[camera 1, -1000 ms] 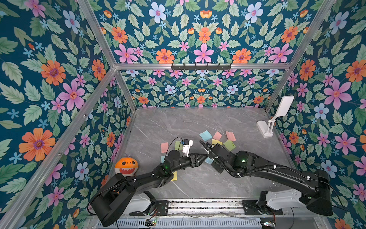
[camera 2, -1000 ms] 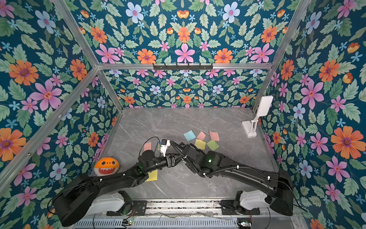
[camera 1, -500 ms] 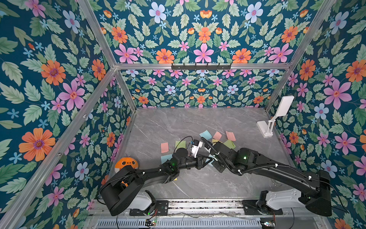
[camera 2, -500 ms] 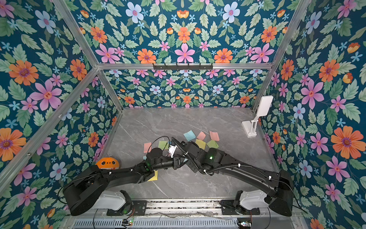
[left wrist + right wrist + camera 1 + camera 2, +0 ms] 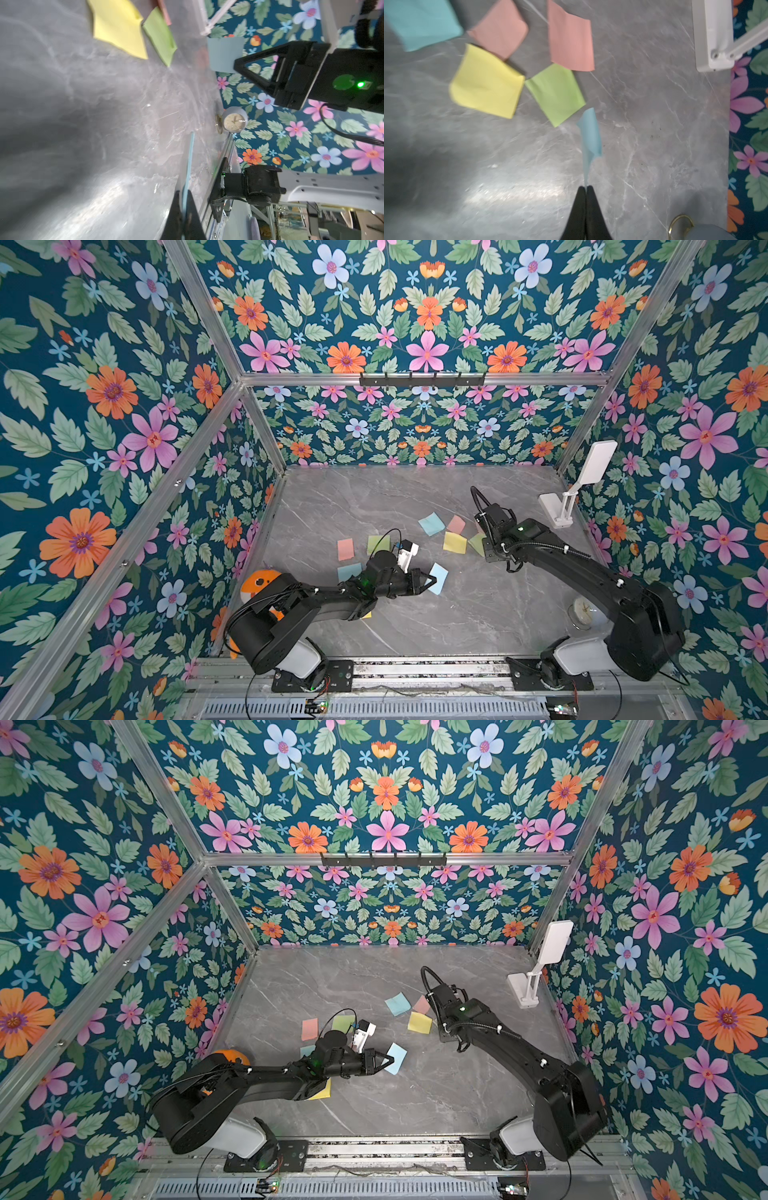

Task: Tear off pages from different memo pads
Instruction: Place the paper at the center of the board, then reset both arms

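At lower centre in both top views the left fingers [image 5: 175, 212] are clenched on a blue memo pad [image 5: 439, 578] over the desk [image 5: 478, 614], while the right fingers [image 5: 577, 207], right of centre near the yellow page [image 5: 454, 542], pinch a curled blue page [image 5: 589, 135].

Both top views are bright, even and sharp. The wrist views are motion-smeared: the table [image 5: 654, 145] shows white glare beside the jaws and dark shadow farther out, and the green page [image 5: 556, 93] beyond them is blurred.

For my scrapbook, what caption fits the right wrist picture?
Shut right gripper pinching a curled blue paper page above the grey marble table, near a green paper square.
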You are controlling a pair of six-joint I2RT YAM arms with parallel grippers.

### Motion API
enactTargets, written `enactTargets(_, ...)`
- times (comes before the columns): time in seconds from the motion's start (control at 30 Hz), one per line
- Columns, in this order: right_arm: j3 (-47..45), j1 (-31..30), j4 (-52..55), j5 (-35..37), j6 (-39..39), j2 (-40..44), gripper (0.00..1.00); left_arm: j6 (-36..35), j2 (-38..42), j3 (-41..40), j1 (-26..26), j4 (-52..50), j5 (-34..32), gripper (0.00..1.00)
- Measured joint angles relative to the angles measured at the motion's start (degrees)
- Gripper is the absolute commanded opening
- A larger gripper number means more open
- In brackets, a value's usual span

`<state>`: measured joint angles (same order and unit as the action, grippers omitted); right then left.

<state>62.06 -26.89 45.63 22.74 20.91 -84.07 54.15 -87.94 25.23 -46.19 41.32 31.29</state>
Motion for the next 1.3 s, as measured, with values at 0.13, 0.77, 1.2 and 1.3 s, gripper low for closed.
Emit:
enactTargets(0.13, 0.7, 5.9, -1.0, 0.4, 1.0, -8.3, 0.0, 3.1, -5.5, 0.0, -0.3, -2.9, -1.7, 0.0)
enactTargets(0.77, 0.0, 8.1, -1.4, -19.1, 0.4, 6.6, 0.71, -11.3, 12.4, 13.0, -2.1, -53.8, -20.6, 0.64)
enactTargets(1.2, -36.8, 18.9, -48.8, -5.8, -6.8, 23.3, 0.85, -45.3, 33.6, -10.0, 6.8, -21.7, -66.3, 0.9)
enactTargets(1.3, -38.4, 22.8, -56.8, -4.5, -8.0, 18.9, 0.85, -51.3, 28.7, -12.0, 13.4, -11.0, -73.8, 0.91)
